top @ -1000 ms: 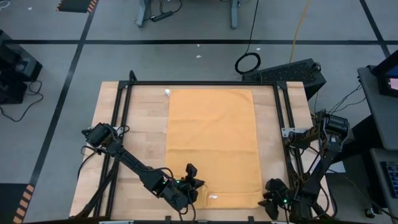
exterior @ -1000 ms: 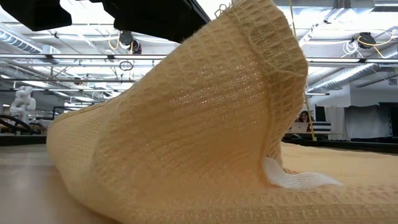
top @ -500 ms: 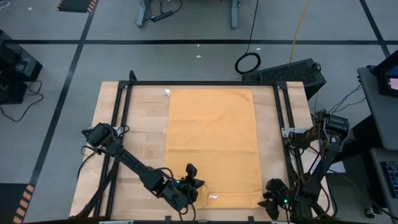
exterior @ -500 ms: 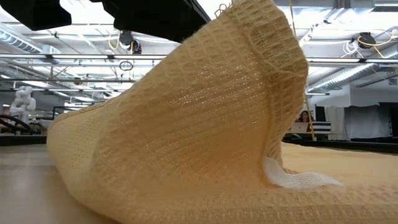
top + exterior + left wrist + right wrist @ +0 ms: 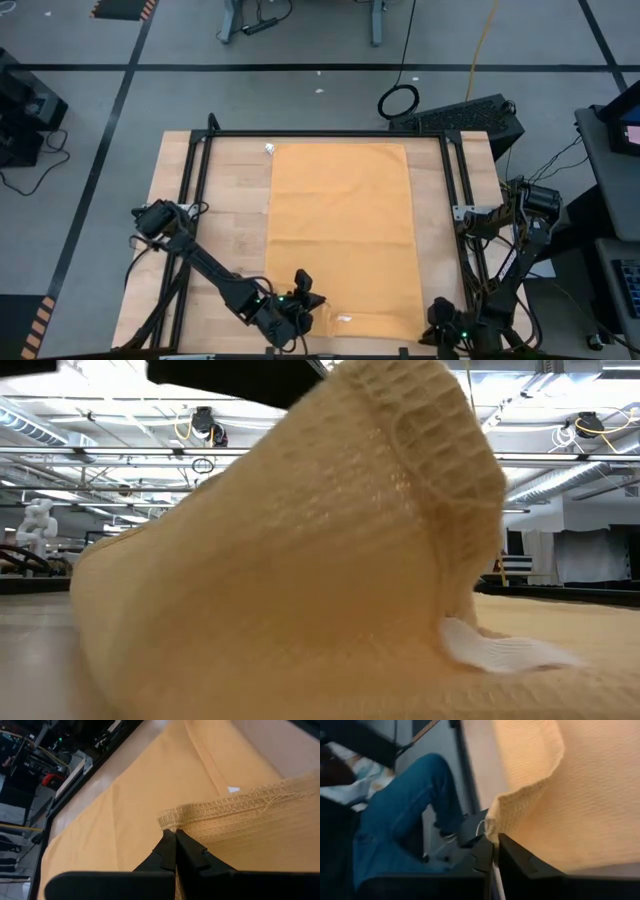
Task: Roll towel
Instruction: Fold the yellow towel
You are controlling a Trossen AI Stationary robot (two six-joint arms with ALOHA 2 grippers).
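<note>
Towel [image 5: 342,235] flat on table [image 5: 220,215]; I see L gripper [image 5: 174,836] and R gripper [image 5: 495,840] low at near corners, each pinching a lifted towel corner.

A light wooden table [image 5: 222,215] with a black metal frame [image 5: 325,134] stands on a grey concrete floor [image 5: 300,95] crossed by black tape lines [image 5: 300,68]. White ceiling trusses [image 5: 120,452] span the room behind.
</note>
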